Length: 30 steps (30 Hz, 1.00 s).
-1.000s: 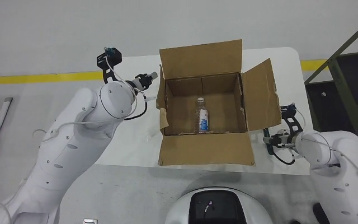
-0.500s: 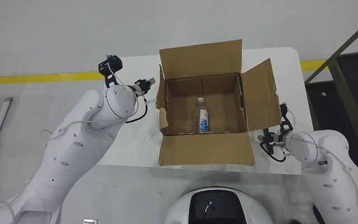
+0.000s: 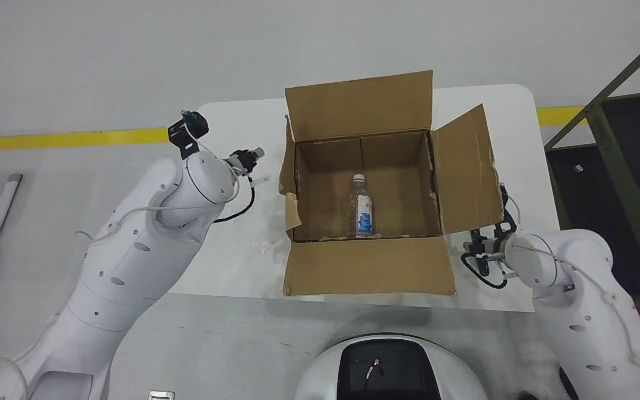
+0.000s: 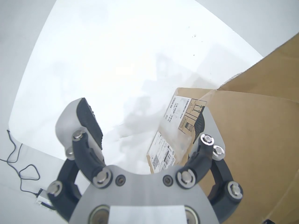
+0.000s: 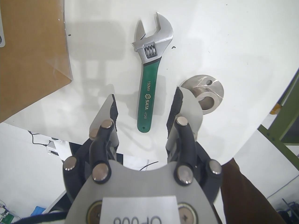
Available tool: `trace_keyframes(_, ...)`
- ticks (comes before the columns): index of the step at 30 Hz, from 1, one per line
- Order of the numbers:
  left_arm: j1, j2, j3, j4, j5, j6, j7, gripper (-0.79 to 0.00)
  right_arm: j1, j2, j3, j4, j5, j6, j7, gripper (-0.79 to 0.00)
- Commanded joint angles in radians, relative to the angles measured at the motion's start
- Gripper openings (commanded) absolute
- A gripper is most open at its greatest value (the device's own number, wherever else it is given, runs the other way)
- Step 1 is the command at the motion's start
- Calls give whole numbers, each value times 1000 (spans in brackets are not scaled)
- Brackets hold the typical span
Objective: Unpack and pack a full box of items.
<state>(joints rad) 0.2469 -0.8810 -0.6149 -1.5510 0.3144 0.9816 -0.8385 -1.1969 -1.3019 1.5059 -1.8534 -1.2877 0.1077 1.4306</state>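
Note:
An open cardboard box point(image 3: 365, 258) stands on the white table point(image 3: 235, 120) with a clear bottle point(image 3: 362, 205) lying inside it. My left gripper point(image 4: 142, 115) is open and empty over the table, beside the box's left side point(image 4: 245, 136). My right gripper point(image 5: 144, 104) is open above the table on the box's right. The green handle of an adjustable wrench point(image 5: 149, 78) lies on the table between the fingers, below them. A round metal flange point(image 5: 204, 93) rests just beside one fingertip point(image 5: 178, 99).
The box's flaps stand out on every side, the right flap point(image 3: 465, 170) close to my right arm. A green metal frame point(image 3: 610, 110) stands past the table's right end. The table's near edge lies right behind my right gripper.
My left gripper has drawn back from the box's left side, toward the left. My right arm has moved left, toward the box.

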Motion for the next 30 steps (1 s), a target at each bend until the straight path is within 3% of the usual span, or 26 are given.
trace_keyframes(1, -2, 1, 8, 6, -4, 0, 0, 0, 2, 1, -3, 2, -3, 3, 0, -305)
trace_keyframes(8, -10, 2, 28, 18, -20, 3, 3, 0, 5, 3, -20, 23, -25, 10, -7, -397)
trace_keyframes(30, -10, 2, 28, 18, -20, 3, 3, 0, 10, 8, -42, 61, -41, 23, -28, -409)
